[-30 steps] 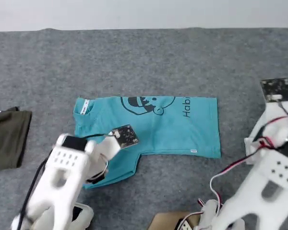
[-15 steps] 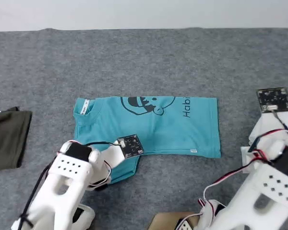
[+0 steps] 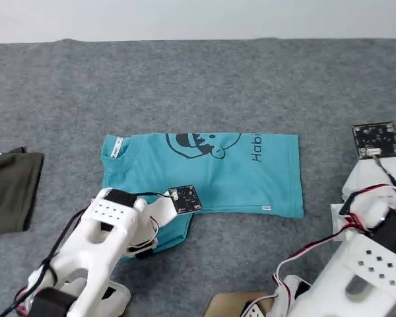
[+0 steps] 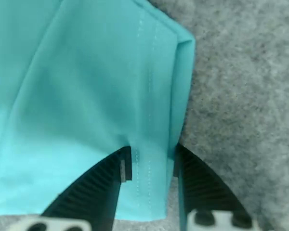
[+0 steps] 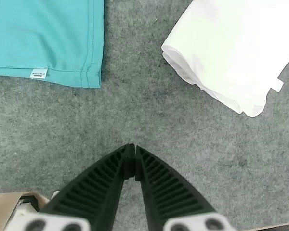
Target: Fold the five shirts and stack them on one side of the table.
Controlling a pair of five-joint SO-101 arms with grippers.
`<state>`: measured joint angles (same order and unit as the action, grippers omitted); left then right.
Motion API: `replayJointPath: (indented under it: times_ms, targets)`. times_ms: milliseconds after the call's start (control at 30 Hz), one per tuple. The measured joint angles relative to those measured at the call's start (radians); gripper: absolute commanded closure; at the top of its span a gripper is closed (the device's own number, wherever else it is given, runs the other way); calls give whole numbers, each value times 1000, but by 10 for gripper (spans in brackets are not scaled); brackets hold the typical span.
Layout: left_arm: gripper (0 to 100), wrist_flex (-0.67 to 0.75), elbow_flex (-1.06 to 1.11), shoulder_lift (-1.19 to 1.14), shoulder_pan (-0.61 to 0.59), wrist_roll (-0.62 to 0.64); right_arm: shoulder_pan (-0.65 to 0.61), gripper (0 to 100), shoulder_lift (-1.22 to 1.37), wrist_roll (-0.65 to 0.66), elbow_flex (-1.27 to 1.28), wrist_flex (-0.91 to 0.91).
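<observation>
High view: teal shirt [image 3: 211, 175] lies lengthwise sideways, collar toward the olive shirt [image 3: 10, 191]; left hand [image 4: 151, 160], released astride its sleeve [image 4: 96, 96], has lowered; right hand [image 5: 134, 154] clenched.

I have the spread shirt [image 3: 211, 168] mid-frame on the table [image 3: 185, 79]. A folded shirt [image 3: 10, 188] lies at the left edge, and a third shirt [image 5: 231, 53] lies near the spread one's hem corner.

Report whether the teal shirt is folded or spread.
Partly folded: the teal shirt lies halved lengthwise, one sleeve sticking out, straddled by the left tool.
</observation>
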<state>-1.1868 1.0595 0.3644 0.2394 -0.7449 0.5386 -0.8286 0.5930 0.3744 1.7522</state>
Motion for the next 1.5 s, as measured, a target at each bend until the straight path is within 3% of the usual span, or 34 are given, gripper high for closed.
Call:
replayJointPath:
  times_ms: [200, 467, 733, 1167, 1500]
  targets:
    - [851, 2, -35, -72, 0, -5, 0, 989, 0, 0, 0, 0]
    - [997, 3, -132, -227, 5, 57, 0, 989, 0, 0, 0, 0]
    - [997, -41, -232, -331, 6, 84, 0, 989, -2, 0, 0, 0]
    - [997, -204, -428, -218, 6, 86, 0, 989, -2, 0, 0, 0]
    - [997, -207, -646, -345, -5, 83, 0, 989, -2, 0, 0, 0]
